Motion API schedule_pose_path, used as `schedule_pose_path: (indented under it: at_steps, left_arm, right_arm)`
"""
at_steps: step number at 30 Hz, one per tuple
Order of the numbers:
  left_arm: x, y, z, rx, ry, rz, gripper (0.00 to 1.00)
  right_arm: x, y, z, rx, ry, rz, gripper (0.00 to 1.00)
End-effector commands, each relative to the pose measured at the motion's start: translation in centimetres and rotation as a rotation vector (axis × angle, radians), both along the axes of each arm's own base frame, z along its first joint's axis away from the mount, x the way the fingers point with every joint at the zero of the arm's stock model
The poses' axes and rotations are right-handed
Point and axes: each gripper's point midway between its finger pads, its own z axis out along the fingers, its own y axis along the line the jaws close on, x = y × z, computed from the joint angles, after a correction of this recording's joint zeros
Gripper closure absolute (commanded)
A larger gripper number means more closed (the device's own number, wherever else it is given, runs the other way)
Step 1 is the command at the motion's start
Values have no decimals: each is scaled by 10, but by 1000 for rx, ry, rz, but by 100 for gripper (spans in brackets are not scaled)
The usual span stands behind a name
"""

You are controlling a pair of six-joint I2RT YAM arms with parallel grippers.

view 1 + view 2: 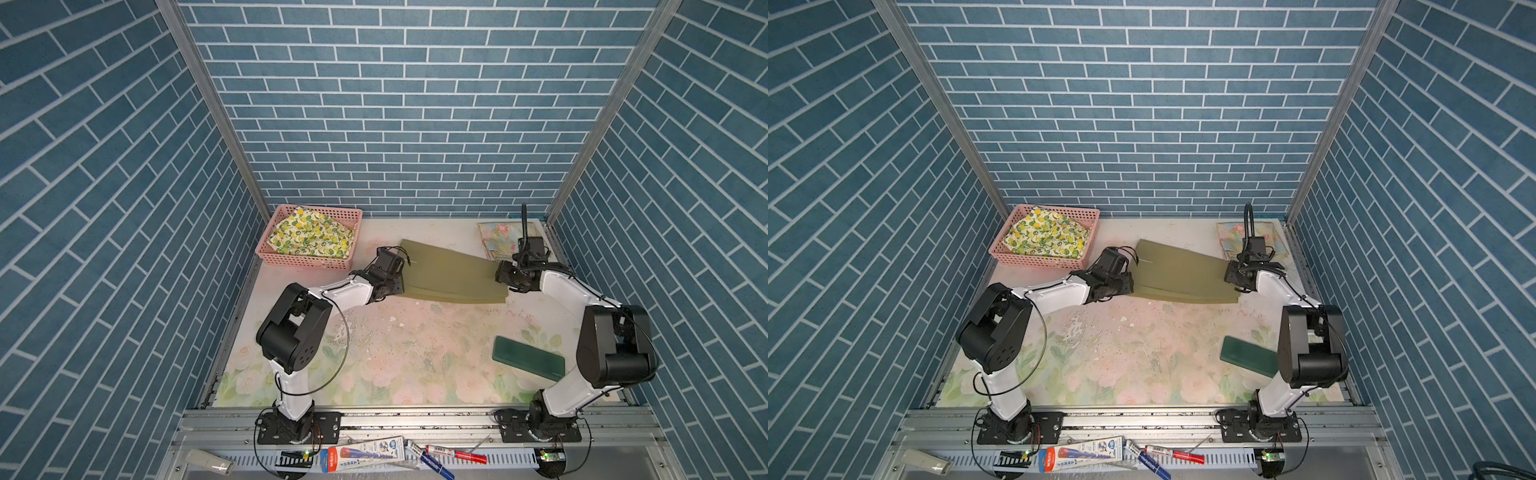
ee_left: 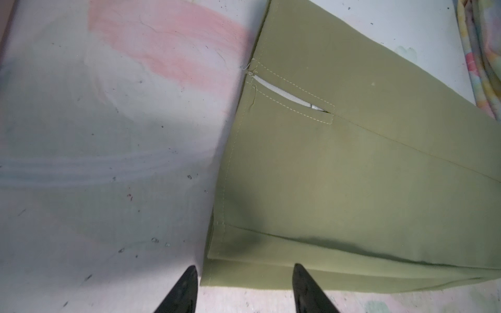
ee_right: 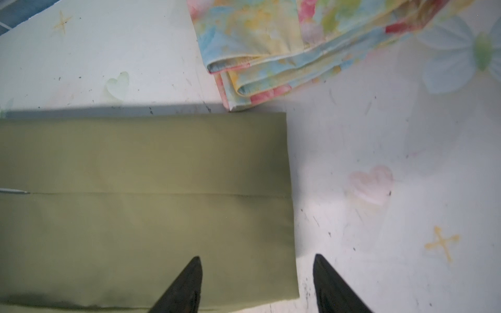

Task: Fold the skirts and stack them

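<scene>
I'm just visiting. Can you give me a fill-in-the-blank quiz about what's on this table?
The lemon-print skirt lies inside the pink ____.
The pastel floral skirt lies folded at the far ____ corner of the table.
The left gripper and right gripper stand at the olive skirt's ends, jaws ____.
Missing words: basket; right; open.

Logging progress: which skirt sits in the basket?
The white lemon-print skirt, in the pink basket. The olive skirt and the folded pastel floral skirt lie on the table.
</scene>
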Motion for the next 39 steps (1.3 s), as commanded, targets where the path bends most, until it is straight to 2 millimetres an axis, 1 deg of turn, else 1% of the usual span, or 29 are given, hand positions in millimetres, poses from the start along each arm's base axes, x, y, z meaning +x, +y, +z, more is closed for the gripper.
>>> schedule_pose_path:
  at_steps: [1, 3, 6, 7, 8, 10, 13, 14, 16, 18, 20, 21, 24, 29, 31, 35, 39]
  left_arm:
    - [10, 4, -2, 57, -14, -13, 46]
    - [14, 7, -6, 92, -22, -11, 47]
    - [18, 11, -16, 138, -11, -20, 47]
    - [18, 10, -18, 145, -8, -25, 48]
    - [19, 11, -20, 150, -4, -28, 49]
    - [19, 13, -24, 164, -4, -31, 53]
    - [21, 16, -29, 176, 4, -29, 63]
    - [23, 16, -30, 172, 5, -32, 66]
    - [24, 14, -27, 167, -1, -41, 79]
    - [27, 15, -22, 168, -12, -34, 91]
    - [30, 16, -17, 165, -22, -32, 100]
    - [31, 16, -15, 166, -26, -32, 100]
    - [33, 17, -8, 163, -37, -32, 100]
    - [32, 19, 0, 158, -49, -31, 100]
    - [31, 21, 3, 157, -53, -29, 100]
    - [27, 22, 10, 147, -62, -30, 100]
    - [22, 24, 13, 140, -61, -30, 100]
  right_arm:
    - [-21, 5, -24, 60, 75, -38, 37]
    - [-22, 6, -30, 76, 85, -53, 39]
    - [-21, 7, -37, 90, 97, -69, 40]
    - [-22, 12, -40, 120, 109, -57, 41]
    - [-22, 12, -42, 126, 113, -60, 41]
    - [-23, 13, -46, 136, 113, -65, 44]
    - [-21, 15, -49, 144, 105, -58, 52]
    - [-21, 15, -51, 137, 110, -58, 54]
    - [-19, 13, -52, 125, 104, -59, 64]
    - [-17, 12, -51, 124, 97, -62, 77]
    - [-16, 12, -47, 123, 85, -60, 91]
    - [-16, 12, -45, 121, 79, -58, 95]
    - [-15, 9, -34, 107, 59, -58, 100]
    - [-19, 8, -22, 98, 50, -48, 100]
    - [-21, 3, -18, 75, 44, -58, 100]
    - [-25, 2, -7, 63, 26, -57, 100]
    - [-28, 1, -2, 59, 25, -54, 100]
